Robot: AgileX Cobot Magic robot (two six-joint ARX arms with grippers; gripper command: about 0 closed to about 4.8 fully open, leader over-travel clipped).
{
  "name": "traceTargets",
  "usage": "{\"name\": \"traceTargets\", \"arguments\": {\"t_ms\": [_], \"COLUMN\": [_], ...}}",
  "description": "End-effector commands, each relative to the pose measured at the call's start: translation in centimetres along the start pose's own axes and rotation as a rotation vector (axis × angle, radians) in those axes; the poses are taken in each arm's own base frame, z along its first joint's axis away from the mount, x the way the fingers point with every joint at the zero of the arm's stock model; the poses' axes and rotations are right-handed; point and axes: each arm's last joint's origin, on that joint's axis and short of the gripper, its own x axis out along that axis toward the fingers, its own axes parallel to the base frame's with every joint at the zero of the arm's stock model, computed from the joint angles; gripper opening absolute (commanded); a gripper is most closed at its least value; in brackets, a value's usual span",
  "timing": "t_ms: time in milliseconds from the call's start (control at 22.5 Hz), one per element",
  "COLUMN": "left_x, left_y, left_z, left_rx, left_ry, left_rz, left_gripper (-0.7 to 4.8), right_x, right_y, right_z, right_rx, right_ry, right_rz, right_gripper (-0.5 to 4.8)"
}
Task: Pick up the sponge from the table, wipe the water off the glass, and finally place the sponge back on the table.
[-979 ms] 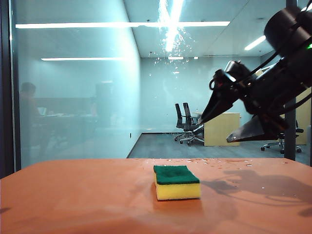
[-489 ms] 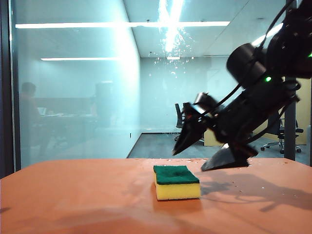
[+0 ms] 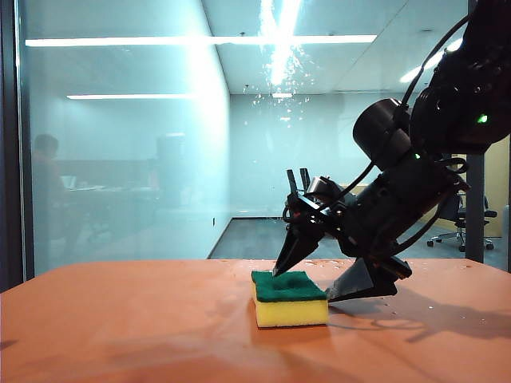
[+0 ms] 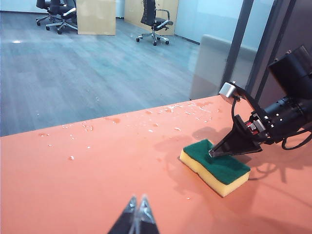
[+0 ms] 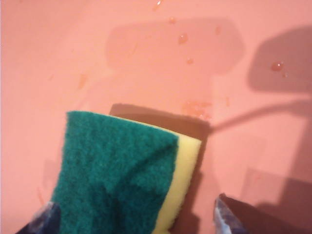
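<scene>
The sponge, yellow foam with a green top, lies flat on the orange table. My right gripper has its jaws open, slanting down over the sponge. One fingertip sits at the green top's far left edge, the other low beside the sponge's right side. In the right wrist view the sponge lies between the spread fingertips of the right gripper. My left gripper is shut and empty, hovering over bare table away from the sponge. Water streaks the glass high up.
Small droplets dot the table near its far edge, which meets the glass. A dark frame bar stands at the left. Behind the glass are office chairs and a wooden desk.
My right arm has swung down and to the left from high on the right, bringing its open jaws over the sponge. The sponge has not moved.
</scene>
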Motion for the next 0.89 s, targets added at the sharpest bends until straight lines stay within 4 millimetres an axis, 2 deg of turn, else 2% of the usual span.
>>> {"name": "traceTargets", "arguments": {"t_ms": [44, 178, 311, 489, 578, 667, 890], "left_x": [0.0, 0.0, 0.0, 0.0, 0.0, 0.0, 0.0], "left_y": [0.0, 0.0, 0.0, 0.0, 0.0, 0.0, 0.0], "left_z": [0.2, 0.2, 0.2, 0.2, 0.2, 0.2, 0.2], "left_rx": [0.008, 0.008, 0.008, 0.008, 0.008, 0.008, 0.008], "left_ry": [-0.01, -0.01, -0.009, -0.009, -0.01, -0.01, -0.009], "left_rz": [0.0, -0.001, -0.001, -0.001, -0.002, -0.002, -0.002], "left_gripper": [-0.05, -0.05, -0.05, -0.05, -0.05, -0.05, -0.05], "right_x": [0.1, 0.3, 0.8, 1.7, 1.8, 1.8, 1.8], "right_y": [0.1, 0.5, 0.7, 0.5, 0.5, 0.5, 0.8], "right_z": [0.0, -0.3, -0.7, -1.5, -1.6, -1.5, -1.0], "right_rx": [0.001, -0.007, -0.01, -0.005, -0.004, -0.007, -0.034], "right_ry": [-0.001, 0.013, 0.03, 0.073, 0.079, 0.073, 0.023], "right_rz": [-0.002, 0.0, 0.0, 0.013, 0.018, 0.021, 0.04], "right_gripper": [3.99, 3.98, 3.43, 2.19, 0.79, -0.09, -0.09]}}
